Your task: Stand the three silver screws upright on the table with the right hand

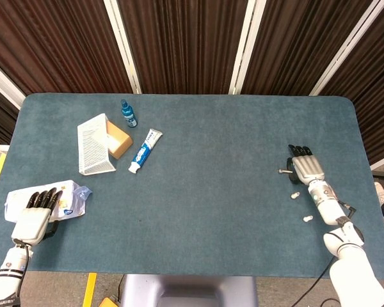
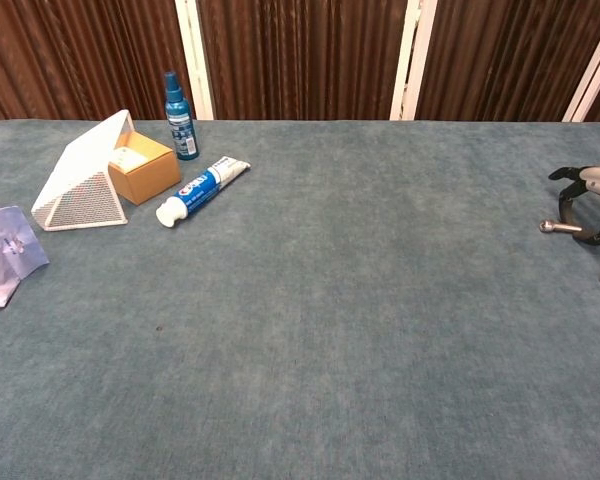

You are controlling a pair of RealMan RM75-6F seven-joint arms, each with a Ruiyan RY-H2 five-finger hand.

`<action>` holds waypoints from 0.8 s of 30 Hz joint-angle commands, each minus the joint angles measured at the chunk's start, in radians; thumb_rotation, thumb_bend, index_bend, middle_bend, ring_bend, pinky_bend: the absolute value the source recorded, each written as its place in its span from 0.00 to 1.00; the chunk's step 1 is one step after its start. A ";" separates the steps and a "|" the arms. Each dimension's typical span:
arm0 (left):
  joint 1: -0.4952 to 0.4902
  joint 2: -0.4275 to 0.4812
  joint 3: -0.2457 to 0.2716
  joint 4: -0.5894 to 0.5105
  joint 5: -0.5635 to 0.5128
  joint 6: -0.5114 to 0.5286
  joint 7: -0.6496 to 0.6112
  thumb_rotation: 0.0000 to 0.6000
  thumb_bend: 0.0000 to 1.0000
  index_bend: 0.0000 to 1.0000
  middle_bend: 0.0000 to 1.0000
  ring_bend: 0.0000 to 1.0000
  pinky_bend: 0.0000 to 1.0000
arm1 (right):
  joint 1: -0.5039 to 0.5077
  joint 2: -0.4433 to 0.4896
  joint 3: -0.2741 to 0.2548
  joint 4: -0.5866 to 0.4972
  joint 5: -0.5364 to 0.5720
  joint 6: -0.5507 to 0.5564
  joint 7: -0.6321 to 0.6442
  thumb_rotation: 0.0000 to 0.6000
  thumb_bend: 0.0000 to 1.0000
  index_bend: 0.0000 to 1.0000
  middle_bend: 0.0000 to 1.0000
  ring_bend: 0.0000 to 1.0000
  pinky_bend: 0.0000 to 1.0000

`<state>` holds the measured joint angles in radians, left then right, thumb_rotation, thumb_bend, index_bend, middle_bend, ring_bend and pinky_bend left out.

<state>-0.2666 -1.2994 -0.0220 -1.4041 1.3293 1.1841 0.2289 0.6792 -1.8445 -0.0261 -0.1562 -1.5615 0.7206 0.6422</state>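
While right hand (image 1: 305, 167) over lying screw (image 1: 285, 171), grip unclear: toothpaste (image 1: 144, 150), spray bottle (image 1: 128, 113) far left.

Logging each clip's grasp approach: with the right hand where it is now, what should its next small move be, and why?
Probably close the fingers on the far screw. The right hand sits over its shaft end with fingers curled around it, but the chest view shows the screw lying flat on the table, not yet lifted. The other two screws stand upright nearer the robot.
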 commanded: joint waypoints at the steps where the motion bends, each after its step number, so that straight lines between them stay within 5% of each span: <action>1: 0.000 0.001 0.000 -0.001 -0.001 -0.001 0.000 1.00 0.48 0.00 0.00 0.00 0.06 | 0.000 0.000 0.000 0.000 0.000 0.002 0.000 1.00 0.49 0.62 0.13 0.00 0.00; 24: 0.003 0.006 0.007 -0.015 0.014 0.011 -0.001 1.00 0.48 0.00 0.00 0.00 0.06 | -0.032 0.054 -0.012 -0.029 -0.021 0.153 -0.079 1.00 0.49 0.63 0.13 0.00 0.00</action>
<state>-0.2641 -1.2931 -0.0153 -1.4190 1.3435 1.1947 0.2280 0.6504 -1.7979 -0.0355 -0.1801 -1.5784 0.8631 0.5747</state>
